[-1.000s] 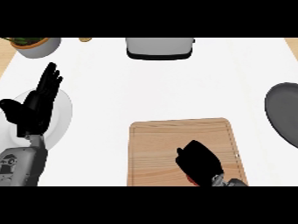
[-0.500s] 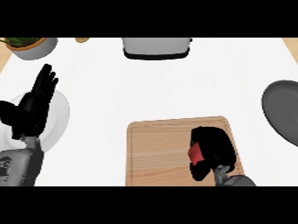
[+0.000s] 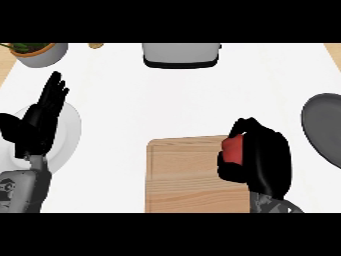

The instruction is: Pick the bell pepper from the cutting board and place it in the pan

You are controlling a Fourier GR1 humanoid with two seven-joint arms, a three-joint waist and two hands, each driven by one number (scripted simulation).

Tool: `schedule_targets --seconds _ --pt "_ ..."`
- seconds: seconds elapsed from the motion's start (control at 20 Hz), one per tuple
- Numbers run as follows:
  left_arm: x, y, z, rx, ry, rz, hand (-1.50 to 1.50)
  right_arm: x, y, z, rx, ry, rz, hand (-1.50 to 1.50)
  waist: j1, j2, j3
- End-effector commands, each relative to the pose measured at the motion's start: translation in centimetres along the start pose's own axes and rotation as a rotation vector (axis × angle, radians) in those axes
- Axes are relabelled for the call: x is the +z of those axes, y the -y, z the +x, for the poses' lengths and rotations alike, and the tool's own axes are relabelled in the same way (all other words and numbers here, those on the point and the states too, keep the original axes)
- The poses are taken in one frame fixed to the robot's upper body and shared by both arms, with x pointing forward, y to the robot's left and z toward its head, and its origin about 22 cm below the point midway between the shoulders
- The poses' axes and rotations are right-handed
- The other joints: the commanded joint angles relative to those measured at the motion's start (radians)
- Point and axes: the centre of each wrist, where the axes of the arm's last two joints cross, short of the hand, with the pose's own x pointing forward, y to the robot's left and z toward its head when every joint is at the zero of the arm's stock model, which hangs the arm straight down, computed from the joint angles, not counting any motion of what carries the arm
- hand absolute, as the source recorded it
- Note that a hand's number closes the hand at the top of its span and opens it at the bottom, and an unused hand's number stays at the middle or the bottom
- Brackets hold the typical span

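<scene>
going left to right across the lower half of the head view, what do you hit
white plate with the open left hand over it → cutting board → red bell pepper → right hand curled round the pepper → dark pan at the right edge

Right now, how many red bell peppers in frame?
1. The red bell pepper is in the right hand, whose fingers curl round it, over the cutting board's right edge. Any others behind that hand would be hidden.

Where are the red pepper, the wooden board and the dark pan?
bell pepper (image 3: 233,150), head view, its visible red side.
cutting board (image 3: 184,175), head view, bare wood.
pan (image 3: 335,131), head view, its grey inside.
</scene>
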Motion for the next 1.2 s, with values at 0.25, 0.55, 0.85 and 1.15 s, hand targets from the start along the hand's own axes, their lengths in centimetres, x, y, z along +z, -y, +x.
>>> schedule_targets --seconds 0.25,0.55,0.85,1.15 --pt "0.2 -0.2 -1.1 -0.007 0.007 -0.018 0.0 -4.0 4.9 -3.8 -0.247 -0.107 -0.259 1.5 0.006 0.007 0.001" --pt "0.3 -0.8 -0.1 -0.002 0.007 0.006 0.0 -7.0 8.0 -11.5 -0.378 -0.177 -0.318 1.5 0.007 0.005 0.001" --pt "-0.6 -0.8 0.5 0.016 0.017 -0.006 0.0 -9.7 7.6 -21.3 -0.258 -0.25 -0.37 1.5 0.006 0.008 0.002" --pt "-0.8 0.8 1.7 0.026 0.012 -0.027 0.0 -14.4 8.0 -27.0 -0.081 -0.315 -0.381 1.5 0.03 0.013 0.003"
